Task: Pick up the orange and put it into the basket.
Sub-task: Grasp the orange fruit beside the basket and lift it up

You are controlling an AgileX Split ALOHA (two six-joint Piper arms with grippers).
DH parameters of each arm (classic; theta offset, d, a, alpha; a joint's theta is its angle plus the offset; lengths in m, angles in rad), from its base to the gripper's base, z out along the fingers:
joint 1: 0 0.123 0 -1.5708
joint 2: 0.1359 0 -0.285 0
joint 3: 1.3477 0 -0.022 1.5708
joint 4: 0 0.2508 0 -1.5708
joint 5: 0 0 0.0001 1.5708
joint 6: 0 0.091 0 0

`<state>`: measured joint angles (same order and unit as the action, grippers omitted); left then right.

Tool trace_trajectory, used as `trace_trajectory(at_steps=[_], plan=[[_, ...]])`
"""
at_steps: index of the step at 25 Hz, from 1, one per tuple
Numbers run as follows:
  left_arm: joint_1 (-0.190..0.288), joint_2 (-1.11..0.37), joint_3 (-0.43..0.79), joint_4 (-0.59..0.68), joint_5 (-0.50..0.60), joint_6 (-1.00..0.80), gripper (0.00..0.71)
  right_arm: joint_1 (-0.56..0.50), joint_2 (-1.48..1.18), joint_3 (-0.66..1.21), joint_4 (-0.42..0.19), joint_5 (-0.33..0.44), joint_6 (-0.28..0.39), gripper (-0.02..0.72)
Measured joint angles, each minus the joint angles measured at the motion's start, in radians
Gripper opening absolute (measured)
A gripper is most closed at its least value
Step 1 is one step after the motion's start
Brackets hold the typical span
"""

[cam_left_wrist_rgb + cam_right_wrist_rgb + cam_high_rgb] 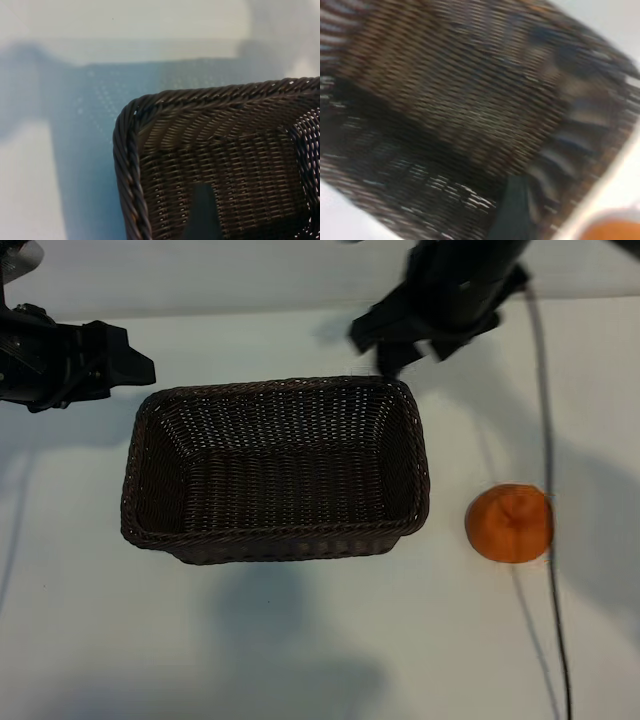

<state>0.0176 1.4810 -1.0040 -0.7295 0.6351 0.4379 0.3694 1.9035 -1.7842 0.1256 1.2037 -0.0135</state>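
Wicker basket sits mid-table, empty; the orange lies right of it. The left gripper and right gripper hover released, grasping nothing.

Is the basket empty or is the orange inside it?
Empty. The basket shows only bare weave inside; the orange sits on the table beside it.

Looks like a robotics lab bench: plain white table, two black robot arms at its far edge, black cable trailing across.
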Motion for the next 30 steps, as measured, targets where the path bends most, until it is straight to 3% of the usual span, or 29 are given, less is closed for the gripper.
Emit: trace_trajectory(at_steps=[10,16,25,30], plan=[[0.0,0.0,0.0,0.0,-0.001,0.002,0.589,-0.037,-0.115,0.015,-0.071,0.014,0.0,0.573],[0.0,0.0,0.0,0.0,-0.003,0.004,0.588,-0.039,-0.196,0.2,-0.126,0.007,0.005,0.573],[0.0,0.0,0.0,0.0,-0.004,0.004,0.588,-0.039,-0.266,0.542,-0.176,-0.273,0.087,0.571],[0.0,0.0,0.0,0.0,-0.004,0.004,0.588,-0.039,-0.266,0.661,-0.21,-0.388,0.149,0.571]])
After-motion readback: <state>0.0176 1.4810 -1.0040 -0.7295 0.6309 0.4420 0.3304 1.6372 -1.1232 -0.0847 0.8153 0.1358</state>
